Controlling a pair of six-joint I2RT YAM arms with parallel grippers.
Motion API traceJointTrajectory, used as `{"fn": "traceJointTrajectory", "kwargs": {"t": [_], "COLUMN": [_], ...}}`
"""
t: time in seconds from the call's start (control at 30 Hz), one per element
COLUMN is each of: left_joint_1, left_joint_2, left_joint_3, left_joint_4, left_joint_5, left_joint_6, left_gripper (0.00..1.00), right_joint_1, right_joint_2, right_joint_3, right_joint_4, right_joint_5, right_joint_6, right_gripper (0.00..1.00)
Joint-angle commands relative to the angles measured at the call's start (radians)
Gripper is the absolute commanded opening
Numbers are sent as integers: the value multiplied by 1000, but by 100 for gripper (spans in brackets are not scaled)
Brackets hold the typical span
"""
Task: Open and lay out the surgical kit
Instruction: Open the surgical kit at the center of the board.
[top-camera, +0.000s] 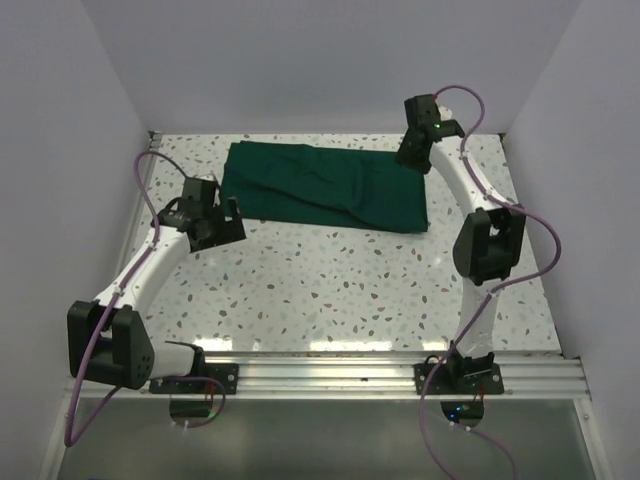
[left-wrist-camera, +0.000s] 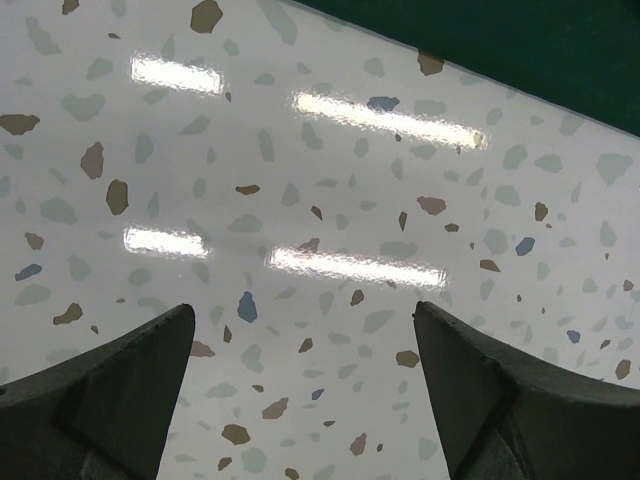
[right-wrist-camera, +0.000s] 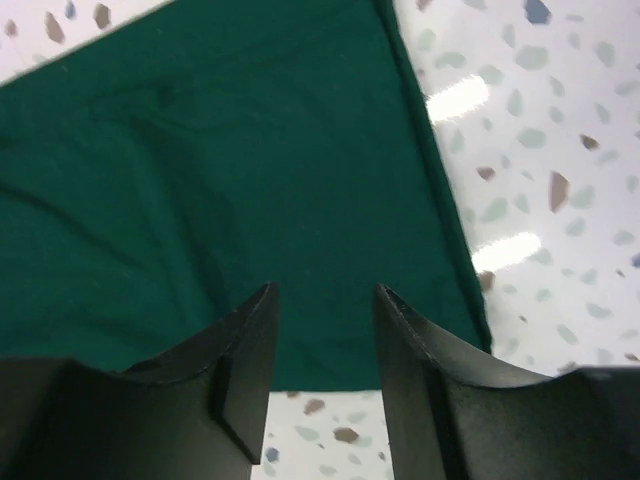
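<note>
Right gripper (right-wrist-camera: 325, 290): jaws part open with a moderate gap, nothing between them and nothing held. It is poised over the right end of the dark green cloth wrap (right-wrist-camera: 200, 180), near that end's corner; contact with the cloth cannot be confirmed.

Left gripper (left-wrist-camera: 305, 320): jaws spread wide and empty, over bare white speckled terrazzo tabletop (left-wrist-camera: 300, 180), just off the wrap's near left edge.

The wrap lies as a creased, folded oblong across the far half of the table. Anything inside its folds is hidden from every view
</note>
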Motion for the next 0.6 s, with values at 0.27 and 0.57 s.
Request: {"fn": "traceJointTrajectory", "kwargs": {"t": [0.27, 0.57], "left_joint_1": [4, 6], "left_joint_2": [-79, -109], "left_joint_3": [-75, -95], "left_joint_4": [-35, -73], "left_joint_5": [-33, -80], "left_joint_6": [-13, -2], "left_gripper": [95, 95], "right_joint_1": [-105, -148], "right_joint_2": [426, 549], "right_joint_3": [484, 528], "right_joint_4": [-18, 59], "right_joint_5": [-147, -152], "right_joint_6": [17, 13], "right_gripper": [43, 43]}}
